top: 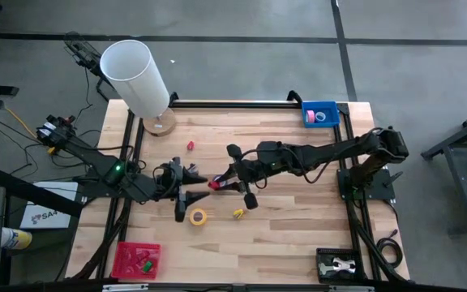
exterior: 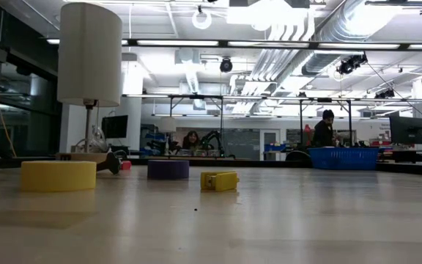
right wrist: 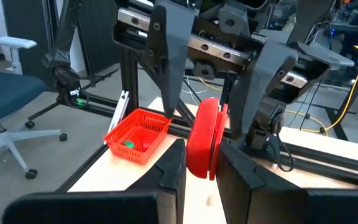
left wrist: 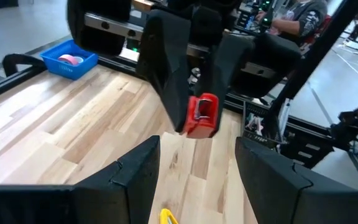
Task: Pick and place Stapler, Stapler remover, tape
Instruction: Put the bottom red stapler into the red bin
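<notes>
A red stapler (right wrist: 202,140) hangs in the air over the middle of the table, and my right gripper (right wrist: 201,171) is shut on it. My left gripper (left wrist: 197,180) faces it from the table's left, open. Its fingers (right wrist: 166,68) stand on either side of the stapler's far end, and no touch shows. A yellow tape roll (top: 199,216) and a small yellow stapler remover (top: 238,213) lie flat on the table just nearer than the grippers. A purple tape roll (exterior: 168,169) lies flat behind them. A pink tape roll (top: 320,118) rests in the blue bin (top: 331,107). My right gripper pinches the red stapler between its two fingers, on the two flat sides of the end nearest it (right wrist: 201,163). The fingers reach in about level from the table's right. The stapler stands on edge, lifted clear of the table, its other end (left wrist: 201,115) toward my left gripper.
A lamp with a white shade (top: 136,77) stands at the far left. A red basket (top: 136,259) sits at the near left edge, and a black tray (top: 339,266) at the near right corner. A small red thing (top: 190,146) lies far of the grippers.
</notes>
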